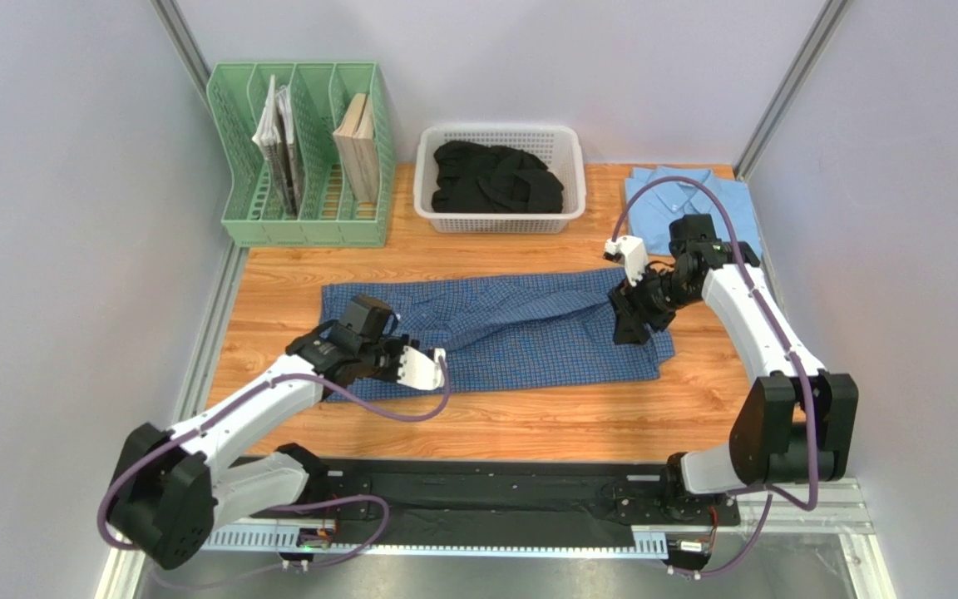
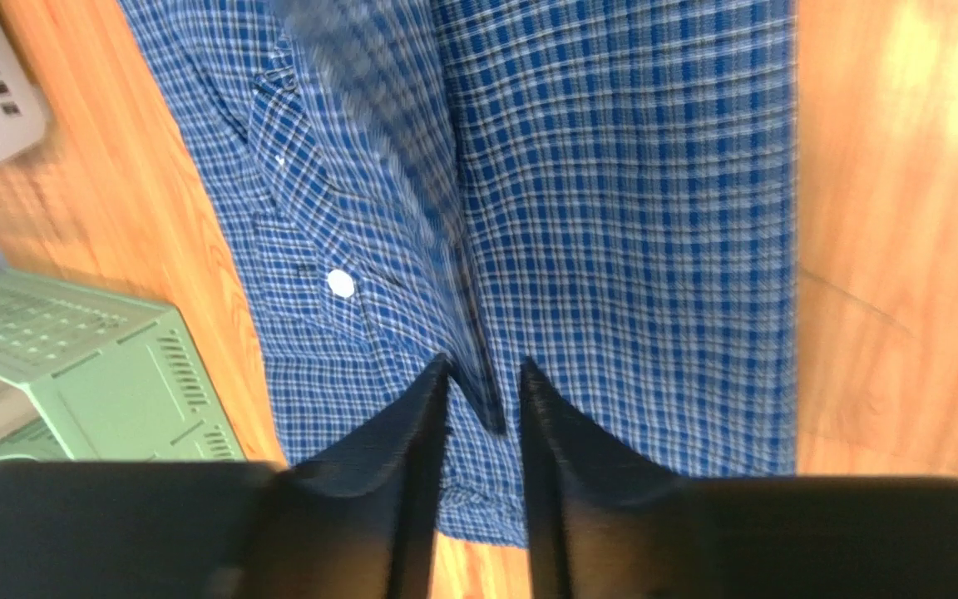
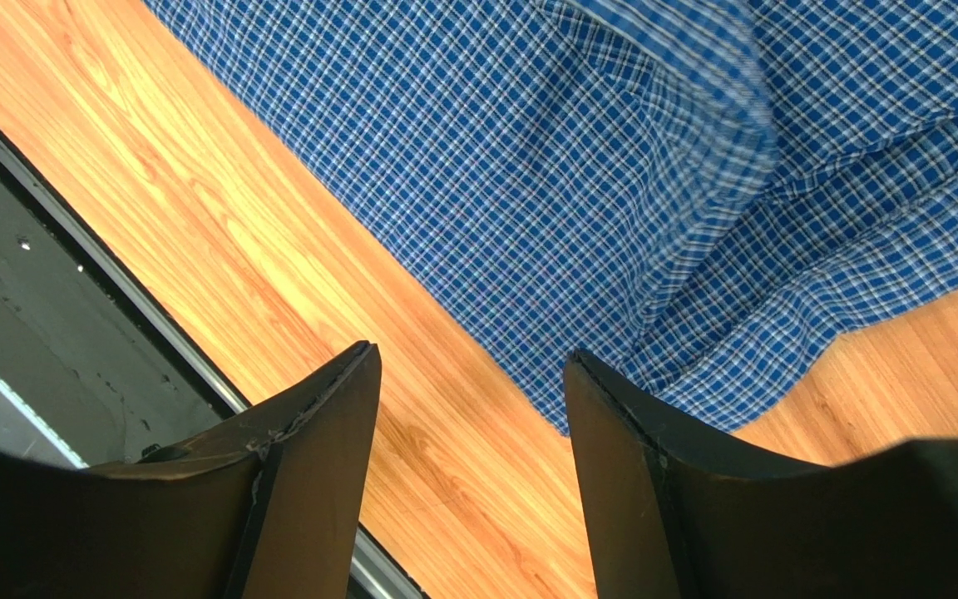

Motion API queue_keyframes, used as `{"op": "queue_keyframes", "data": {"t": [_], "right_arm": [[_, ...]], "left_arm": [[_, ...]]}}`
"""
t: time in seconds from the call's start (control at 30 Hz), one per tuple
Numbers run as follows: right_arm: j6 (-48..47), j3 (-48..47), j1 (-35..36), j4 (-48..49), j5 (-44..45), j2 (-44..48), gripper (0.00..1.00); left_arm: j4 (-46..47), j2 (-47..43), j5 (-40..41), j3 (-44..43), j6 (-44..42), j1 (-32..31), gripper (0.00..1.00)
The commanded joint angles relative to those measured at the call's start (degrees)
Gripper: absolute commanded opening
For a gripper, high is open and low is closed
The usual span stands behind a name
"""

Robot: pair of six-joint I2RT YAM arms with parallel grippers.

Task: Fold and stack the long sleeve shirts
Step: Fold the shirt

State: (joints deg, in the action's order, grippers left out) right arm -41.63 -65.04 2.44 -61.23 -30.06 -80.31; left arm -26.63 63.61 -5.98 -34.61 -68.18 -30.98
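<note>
The dark blue checked long sleeve shirt (image 1: 509, 331) lies spread across the middle of the wooden table, folded to a long band. The plain light blue shirt (image 1: 690, 200) sits folded at the back right. My left gripper (image 1: 378, 335) hovers over the checked shirt's left end. In the left wrist view this gripper (image 2: 484, 365) has its jaws a little apart. A loose, blurred ridge of the checked cloth (image 2: 622, 187) rises between the tips, ungripped. My right gripper (image 1: 632, 327) is above the shirt's right end. In the right wrist view it (image 3: 472, 352) stands open over bare wood, empty, beside the shirt's corner (image 3: 547, 150).
A green file rack (image 1: 303, 156) holding books stands at the back left. A white basket (image 1: 565, 142) of dark clothes sits at the back centre. Grey walls close in both sides. A black rail (image 1: 497, 493) runs along the near edge.
</note>
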Motion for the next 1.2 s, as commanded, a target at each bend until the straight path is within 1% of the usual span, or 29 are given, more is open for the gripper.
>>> {"op": "queue_keyframes", "data": {"t": [0.0,0.03,0.07,0.1,0.13,0.17,0.2,0.23,0.27,0.3,0.33,0.37,0.4,0.43,0.47,0.5,0.53,0.57,0.67,0.83,1.0,1.17], "right_arm": [[1.5,-5.3,-0.2,-1.8,-0.7,-2.1,0.61],[1.7,-6.0,-0.2,-1.6,-0.5,-2.8,0.61],[2.1,-6.7,-0.1,-1.0,-0.3,-3.2,0.61],[2.4,-8.2,-0.1,-0.6,-0.3,-3.6,0.61],[3.3,-8.9,0.1,-0.3,-0.3,-4.1,0.61],[3.7,-9.5,0.5,0.7,-0.3,-5.5,0.61],[4.2,-10.9,0.8,1.1,-0.1,-6.1,0.61],[5.1,-11.3,1.2,2.2,0.4,-6.7,0.61],[5.9,-11.7,2.0,2.9,0.9,-8.1,0.61],[6.6,-12.1,2.4,3.7,2.1,-8.7,0.61],[7.9,-12.3,2.9,5.5,2.9,-9.5,0.61],[8.5,-12.6,3.4,6.2,3.7,-10.7,0.61],[9.0,-12.9,3.6,6.6,4.0,-11.7,0.61],[9.8,-13.6,3.6,7.6,5.0,-12.4,0.61],[11.1,-14.0,3.8,7.9,5.7,-13.1,0.61],[11.6,-14.4,3.8,8.1,6.2,-14.7,0.6],[11.7,-14.8,3.8,8.4,7.0,-15.2,0.59],[12.1,-14.8,3.8,8.8,7.4,-15.7,0.59],[12.6,-14.2,3.8,10.1,7.8,-16.6,0.58],[13.5,-13.0,3.8,10.5,7.7,-16.5,0.58],[13.2,-10.7,3.7,10.7,8.4,-15.1,0.58],[12.5,-9.7,3.8,10.1,9.0,-13.1,0.58]], "left_arm": [[-11.1,-8.7,-7.0,-3.1,0.3,0.5,0.39],[-13.9,-13.0,-10.8,-3.2,1.0,0.5,0.41],[-19.5,-15.3,-12.7,-3.4,1.6,0.5,0.51],[-21.6,-17.5,-14.2,-3.5,2.2,0.5,0.57],[-23.0,-21.0,-15.5,-3.7,3.1,0.5,0.63],[-22.9,-21.9,-15.0,-4.1,5.8,0.5,0.72],[-22.9,-22.1,-14.1,-5.0,10.7,0.6,0.75],[-23.5,-19.7,-14.2,-6.2,12.7,1.0,0.75],[-24.5,-17.5,-14.6,-8.8,15.0,1.6,0.71],[-25.0,-14.9,-16.3,-10.3,19.3,2.4,0.7],[-25.6,-8.7,-17.4,-12.0,21.2,4.2,0.67],[-26.0,-5.4,-18.2,-15.6,23.2,5.4,0.63],[-26.6,-2.0,-20.3,-17.8,25.3,6.6,0.63],[-27.7,4.7,-21.5,-19.9,27.9,9.2,0.63],[-28.9,7.8,-22.4,-23.9,29.9,10.3,0.62],[-30.0,10.7,-24.9,-25.8,31.2,11.3,0.62],[-31.1,15.4,-26.2,-27.3,32.5,12.5,0.62],[-31.9,17.3,-26.4,-29.4,33.6,12.5,0.6],[-31.5,22.6,-26.8,-31.1,37.1,12.6,0.59],[-28.8,29.2,-21.4,-31.4,39.9,12.5,0.55],[-28.2,34.7,-18.5,-32.1,40.7,12.5,0.56],[-26.1,37.5,-17.3,-32.3,41.8,12.5,0.6]]}}
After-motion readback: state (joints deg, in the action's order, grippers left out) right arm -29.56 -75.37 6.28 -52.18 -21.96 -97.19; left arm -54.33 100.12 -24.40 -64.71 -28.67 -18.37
